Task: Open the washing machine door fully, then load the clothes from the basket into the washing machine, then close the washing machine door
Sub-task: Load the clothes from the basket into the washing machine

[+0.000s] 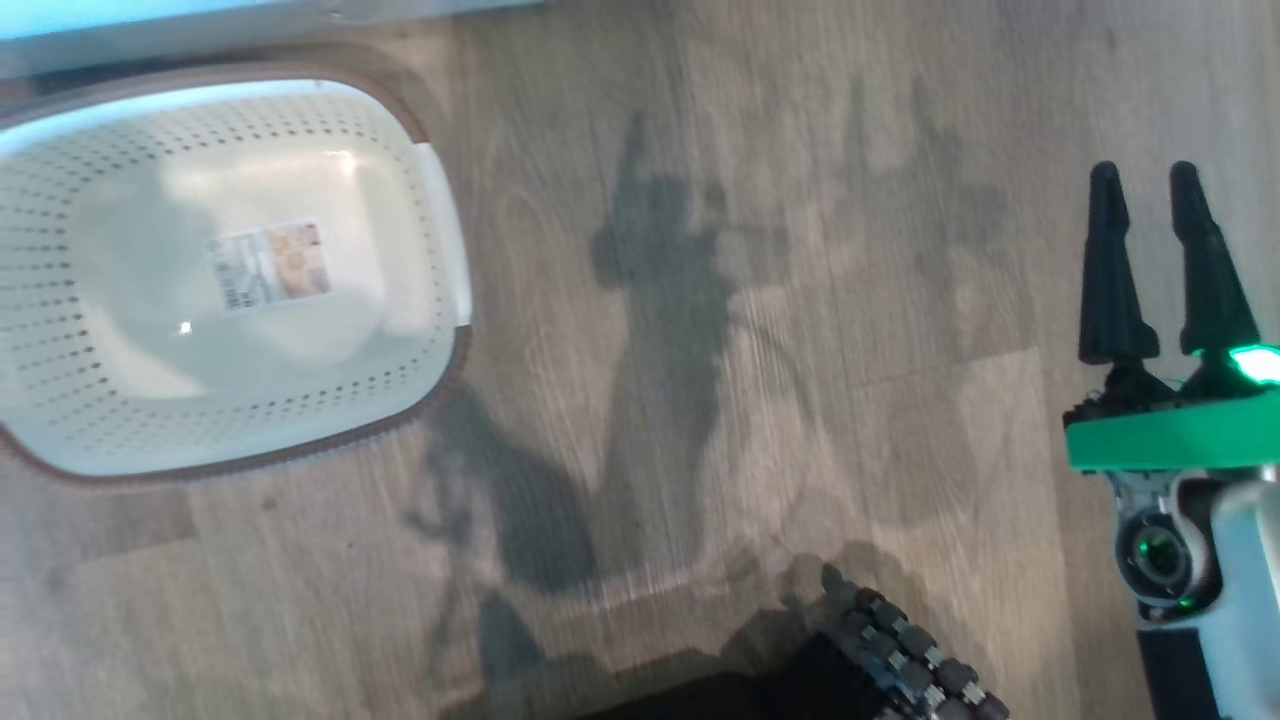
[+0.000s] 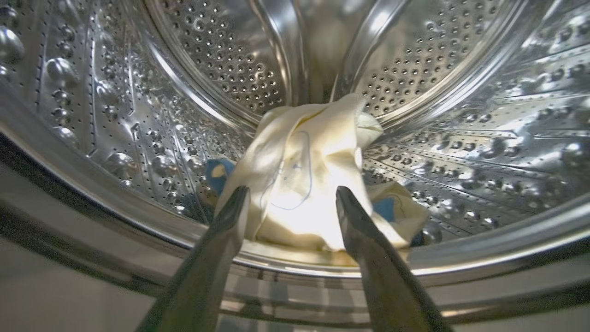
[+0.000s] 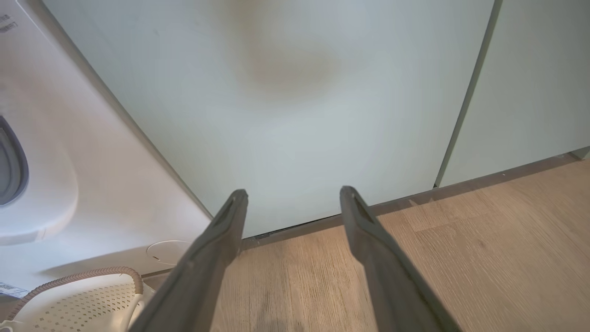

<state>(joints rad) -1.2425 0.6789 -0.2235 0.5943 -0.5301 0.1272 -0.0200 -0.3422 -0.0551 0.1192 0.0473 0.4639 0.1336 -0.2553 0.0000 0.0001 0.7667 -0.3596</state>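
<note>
Left gripper (image 2: 292,190): its two dark fingers are spread wide and nothing is clamped between them; it is pointed into the mouth of the washing machine's steel drum (image 2: 221,46).
Clothes (image 2: 304,175): a pale-yellow bundle with thin dark line drawings and bits of blue trim is heaped on the drum floor, just behind the front lip. In the left wrist view it is framed by the two fingers. Whether the left finger touches the cloth cannot be told.
Right gripper (image 1: 1145,175): it is held wide open and empty above the wooden floor (image 1: 800,450), well apart from the basket. In its own wrist view it is aimed at a pale-green cabinet door (image 3: 299,115).
Basket (image 1: 60,330): it is set on the floor at the robot's left. Its perforated white sides and brown rim are seen from above. No garment is seen inside, and the label sticker (image 1: 268,264) on its bottom is uncovered.
Washing machine (image 3: 106,184): its white front is seen beside the cabinet door, with the basket standing just before it.
</note>
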